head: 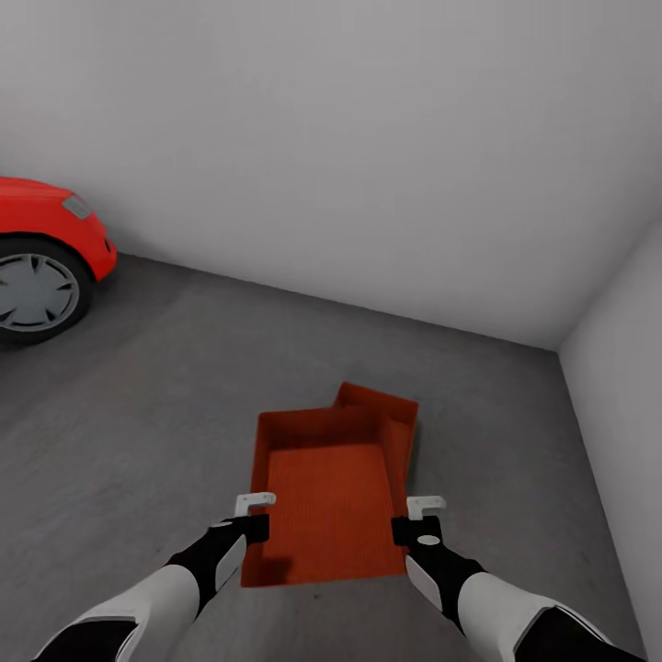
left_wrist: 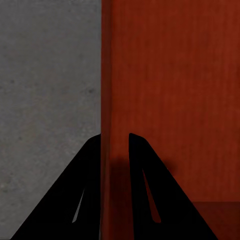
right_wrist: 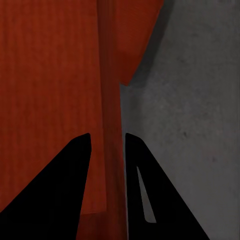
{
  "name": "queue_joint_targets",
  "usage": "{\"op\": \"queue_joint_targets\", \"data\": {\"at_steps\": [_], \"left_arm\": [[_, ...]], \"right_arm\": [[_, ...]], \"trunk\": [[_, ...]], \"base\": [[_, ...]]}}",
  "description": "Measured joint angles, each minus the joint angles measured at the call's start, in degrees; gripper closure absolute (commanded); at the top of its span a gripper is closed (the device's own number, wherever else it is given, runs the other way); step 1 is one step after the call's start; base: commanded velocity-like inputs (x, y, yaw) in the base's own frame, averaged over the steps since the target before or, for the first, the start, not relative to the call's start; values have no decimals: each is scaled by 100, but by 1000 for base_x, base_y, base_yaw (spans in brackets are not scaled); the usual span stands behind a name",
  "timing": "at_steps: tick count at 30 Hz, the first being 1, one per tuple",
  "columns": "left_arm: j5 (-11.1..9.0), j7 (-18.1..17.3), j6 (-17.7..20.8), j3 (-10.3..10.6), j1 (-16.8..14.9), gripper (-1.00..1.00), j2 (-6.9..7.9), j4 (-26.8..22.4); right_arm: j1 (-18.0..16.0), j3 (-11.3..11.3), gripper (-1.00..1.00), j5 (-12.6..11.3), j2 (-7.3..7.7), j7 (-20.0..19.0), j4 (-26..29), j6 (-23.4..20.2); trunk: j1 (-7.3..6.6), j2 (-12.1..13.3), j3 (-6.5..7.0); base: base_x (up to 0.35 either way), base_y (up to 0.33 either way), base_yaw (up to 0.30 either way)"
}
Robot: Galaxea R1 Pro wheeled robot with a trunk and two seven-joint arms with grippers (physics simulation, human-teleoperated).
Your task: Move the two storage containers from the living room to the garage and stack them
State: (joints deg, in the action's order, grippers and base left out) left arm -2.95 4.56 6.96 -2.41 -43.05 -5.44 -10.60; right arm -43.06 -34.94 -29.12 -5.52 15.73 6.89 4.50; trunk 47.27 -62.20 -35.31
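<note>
In the head view, one orange-red storage container lies on the garage's dark grey floor (head: 138, 414) and both my grippers hold the other above it. The upper container (head: 326, 496) is skewed over the lower container (head: 382, 405), whose far corner peeks out behind it. My left gripper (head: 257, 519) is shut on the upper bin's left wall and my right gripper (head: 414, 519) on its right wall. The left wrist view has the left gripper (left_wrist: 114, 137) straddling the ribbed wall (left_wrist: 175, 100). In the right wrist view the right gripper (right_wrist: 107, 136) clamps the wall (right_wrist: 45, 90), with a corner of the lower bin (right_wrist: 142, 35) beyond.
A red car (head: 46, 248) with a grey wheel stands at the far left. White walls (head: 368, 138) close the room behind and on the right (head: 625, 368), meeting in a corner near the bins. Bare concrete spreads to the left.
</note>
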Motion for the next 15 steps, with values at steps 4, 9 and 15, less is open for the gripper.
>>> {"op": "queue_joint_targets", "data": {"at_steps": [4,9,15], "left_arm": [[6,-1,-4,-8,1,100,0,26],[18,-2,-7,-14,1,100,-1,45],[15,-2,-7,-13,2,100,-1,42]], "right_arm": [[14,-24,100,-27,0,1,-4,1],[29,-17,100,-25,0,2,-5,1],[26,-18,100,-26,0,2,-4,1]], "trunk": [[0,0,0],[0,0,0],[0,0,0]], "base": [[316,0,-4],[321,0,-1],[321,0,0]]}}
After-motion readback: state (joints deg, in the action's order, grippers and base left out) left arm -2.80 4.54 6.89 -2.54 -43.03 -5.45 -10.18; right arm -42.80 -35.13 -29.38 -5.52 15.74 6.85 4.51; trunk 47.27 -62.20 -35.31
